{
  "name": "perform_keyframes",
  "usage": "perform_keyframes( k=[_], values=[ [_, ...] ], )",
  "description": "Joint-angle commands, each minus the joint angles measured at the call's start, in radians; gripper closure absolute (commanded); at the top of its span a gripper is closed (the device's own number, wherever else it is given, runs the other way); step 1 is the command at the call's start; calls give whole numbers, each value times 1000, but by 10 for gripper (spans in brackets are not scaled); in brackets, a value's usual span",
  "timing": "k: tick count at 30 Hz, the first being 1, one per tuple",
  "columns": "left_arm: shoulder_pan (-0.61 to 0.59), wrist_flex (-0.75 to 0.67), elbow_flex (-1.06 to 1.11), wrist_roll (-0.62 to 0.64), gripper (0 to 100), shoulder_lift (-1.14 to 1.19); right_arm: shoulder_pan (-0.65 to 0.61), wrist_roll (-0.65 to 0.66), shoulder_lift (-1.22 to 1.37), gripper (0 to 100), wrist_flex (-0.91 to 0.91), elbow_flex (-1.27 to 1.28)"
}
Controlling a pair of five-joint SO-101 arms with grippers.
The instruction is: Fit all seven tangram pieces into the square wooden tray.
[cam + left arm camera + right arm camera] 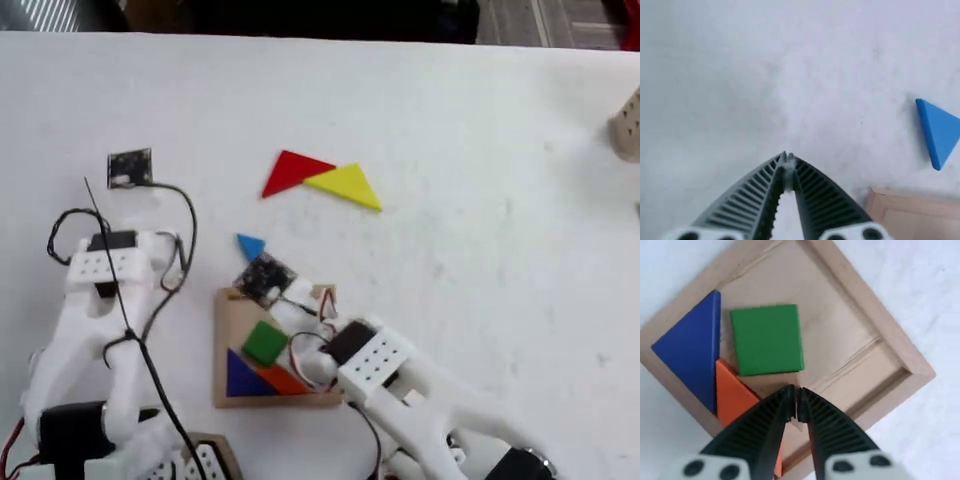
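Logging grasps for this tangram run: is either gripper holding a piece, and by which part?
Nothing is held: left gripper shut over the table, right gripper shut over the wooden tray.

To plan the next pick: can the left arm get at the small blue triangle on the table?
Probably yes: the small blue triangle lies on bare table beside the square wooden tray, with nothing between it and the shut left gripper.

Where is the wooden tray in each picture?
High view: wooden tray low, left of centre.
Left wrist view: its corner, near the small blue triangle.
Right wrist view: tray surrounds the green square.
Landmark: green square, also in the high view.
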Motion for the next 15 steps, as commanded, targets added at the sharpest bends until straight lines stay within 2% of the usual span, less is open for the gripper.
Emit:
perform_keyframes(
  k=[1, 8, 15],
  values=[
    [-13, -26, -49, 5, 980, -1, -56, 3, -22, 981, 44, -26],
    [-13, -26, -51, 3, 980, -1, -111, 2, -24, 981, 70, -31],
    [-13, -26, -52, 3, 980, -1, -65, -6, -24, 981, 120, -92]
  ],
)
